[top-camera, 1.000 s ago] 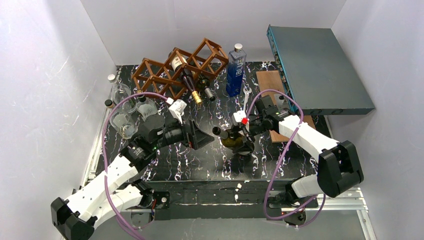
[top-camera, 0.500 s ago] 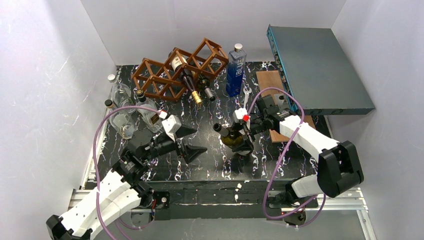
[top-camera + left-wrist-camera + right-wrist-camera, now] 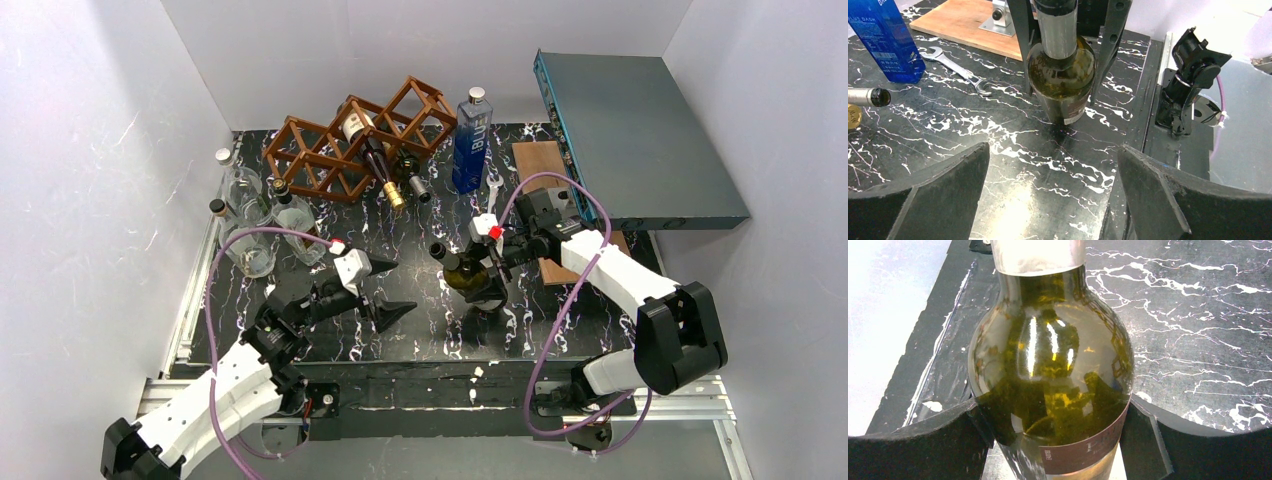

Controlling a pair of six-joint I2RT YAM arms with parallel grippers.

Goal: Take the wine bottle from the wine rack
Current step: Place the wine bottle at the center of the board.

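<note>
A dark green wine bottle (image 3: 463, 272) with a brown label is held tilted above the black marbled table (image 3: 420, 330), clear of the reddish-brown lattice wine rack (image 3: 335, 150) at the back. My right gripper (image 3: 484, 282) is shut on the bottle's body, a finger on each side of the wine bottle (image 3: 1048, 365). My left gripper (image 3: 401, 285) hangs open and empty to the bottle's left, apart from it. In the left wrist view the wine bottle (image 3: 1062, 75) shows ahead, base off the table, between the right gripper's fingers; the left gripper (image 3: 1053, 190) holds nothing. Two more bottles (image 3: 378, 155) lie in the rack.
A blue bottle (image 3: 472, 135) stands right of the rack, with a wrench (image 3: 493, 195) lying below it. Clear glass bottles (image 3: 245, 215) cluster at the left edge. A wooden board (image 3: 545, 165) and a large grey-teal box (image 3: 640, 135) are at the back right.
My left gripper has turned but barely changed place, staying open. The right gripper and the bottle have barely moved.
</note>
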